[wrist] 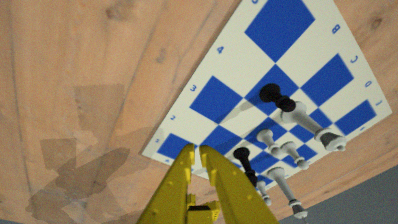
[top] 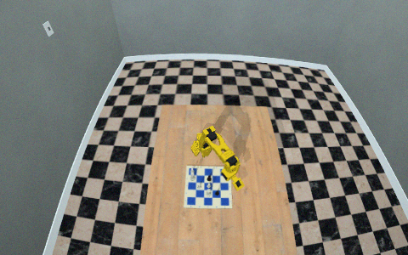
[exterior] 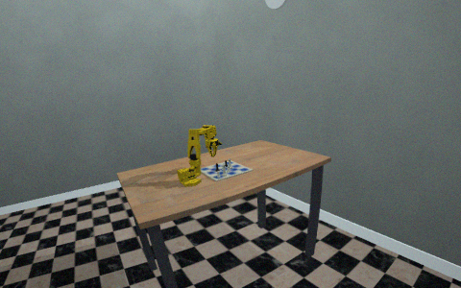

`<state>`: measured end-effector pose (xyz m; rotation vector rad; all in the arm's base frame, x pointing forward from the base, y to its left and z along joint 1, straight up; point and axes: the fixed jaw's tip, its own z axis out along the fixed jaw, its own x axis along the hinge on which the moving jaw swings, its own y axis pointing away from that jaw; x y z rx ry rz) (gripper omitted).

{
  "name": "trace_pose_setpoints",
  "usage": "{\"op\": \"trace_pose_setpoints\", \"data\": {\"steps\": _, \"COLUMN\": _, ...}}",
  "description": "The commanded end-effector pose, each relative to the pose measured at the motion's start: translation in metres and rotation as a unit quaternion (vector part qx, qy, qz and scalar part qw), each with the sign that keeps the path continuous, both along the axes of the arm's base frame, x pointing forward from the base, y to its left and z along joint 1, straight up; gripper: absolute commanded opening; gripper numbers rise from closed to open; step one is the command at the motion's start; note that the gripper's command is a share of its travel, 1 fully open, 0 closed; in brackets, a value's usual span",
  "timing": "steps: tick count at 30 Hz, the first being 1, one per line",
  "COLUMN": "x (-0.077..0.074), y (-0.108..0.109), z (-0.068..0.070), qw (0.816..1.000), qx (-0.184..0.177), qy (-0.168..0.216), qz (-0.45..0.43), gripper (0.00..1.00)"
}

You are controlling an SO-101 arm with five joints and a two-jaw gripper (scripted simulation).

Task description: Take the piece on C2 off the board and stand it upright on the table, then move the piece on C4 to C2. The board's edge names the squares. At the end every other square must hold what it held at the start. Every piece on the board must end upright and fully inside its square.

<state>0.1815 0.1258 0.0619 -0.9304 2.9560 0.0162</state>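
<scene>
While the yellow gripper (wrist: 199, 154) hangs above the chessboard's (wrist: 280, 22) corner with jaws pressed together and empty, black and white pieces, among them a black pawn (wrist: 276, 96), stand upright on the squares.

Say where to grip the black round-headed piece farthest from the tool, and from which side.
Take the black piece by the narrow stem under its round head, from above: it stands upright. A white piece crowds one side, so close across the free sides. The tool is shut on nothing; open it first.
</scene>
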Motion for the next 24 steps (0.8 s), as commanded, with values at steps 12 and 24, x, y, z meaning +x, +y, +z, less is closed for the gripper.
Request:
{"op": "trace_pose_setpoints", "data": {"steps": 12, "x": -0.002, "y": 0.002, "z": -0.031, "qw": 1.0, "qx": -0.004, "qy": 0.008, "qz": 0.005, "gripper": 0.0}}
{"op": "trace_pose_setpoints", "data": {"steps": 24, "x": -0.005, "y": 0.0, "z": -0.035, "qw": 1.0, "qx": -0.004, "qy": 0.008, "qz": 0.005, "gripper": 0.0}}
